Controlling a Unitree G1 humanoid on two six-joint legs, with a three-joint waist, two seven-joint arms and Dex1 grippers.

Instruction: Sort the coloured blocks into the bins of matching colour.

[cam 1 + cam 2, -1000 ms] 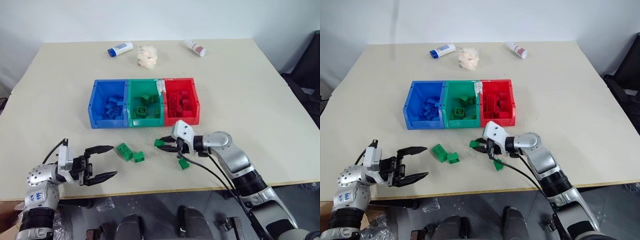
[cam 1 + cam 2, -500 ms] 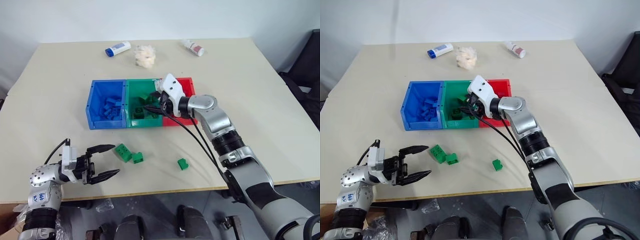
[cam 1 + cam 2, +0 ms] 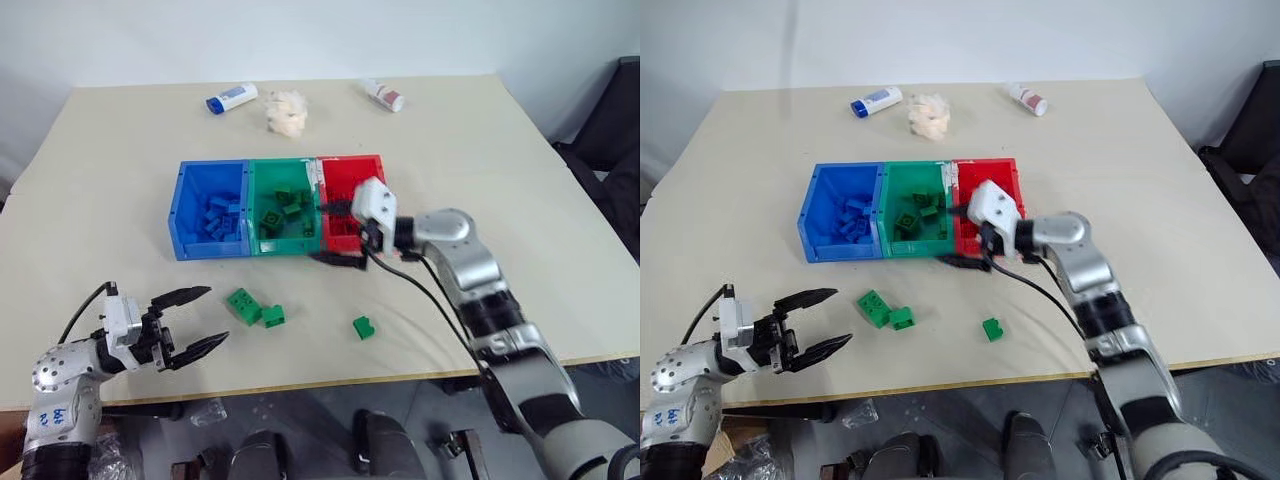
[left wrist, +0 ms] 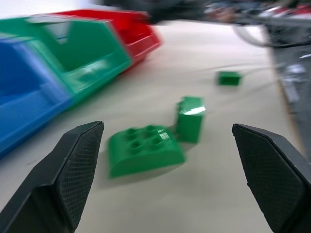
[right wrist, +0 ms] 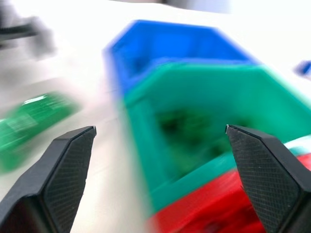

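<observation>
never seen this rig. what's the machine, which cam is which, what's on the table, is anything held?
It is a two-armed humanoid sorting bricks. Two pictures come from its head, looking down; the other two from its wrists, looking along the black fingers. On the table stand joined blue, green and red bins, with three green blocks loose in front. Two small bottles and a crumpled wad lie at the far edge. The left gripper and the right gripper are both open. Nothing is held.

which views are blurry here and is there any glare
Right wrist view: heavy motion smear over the green bin and blue bin. Left wrist view: milder blur, glare patch on the upright green brick. Left eye view: sharp except for the blurred right arm and gripper, soft shadows under the bins.
</observation>
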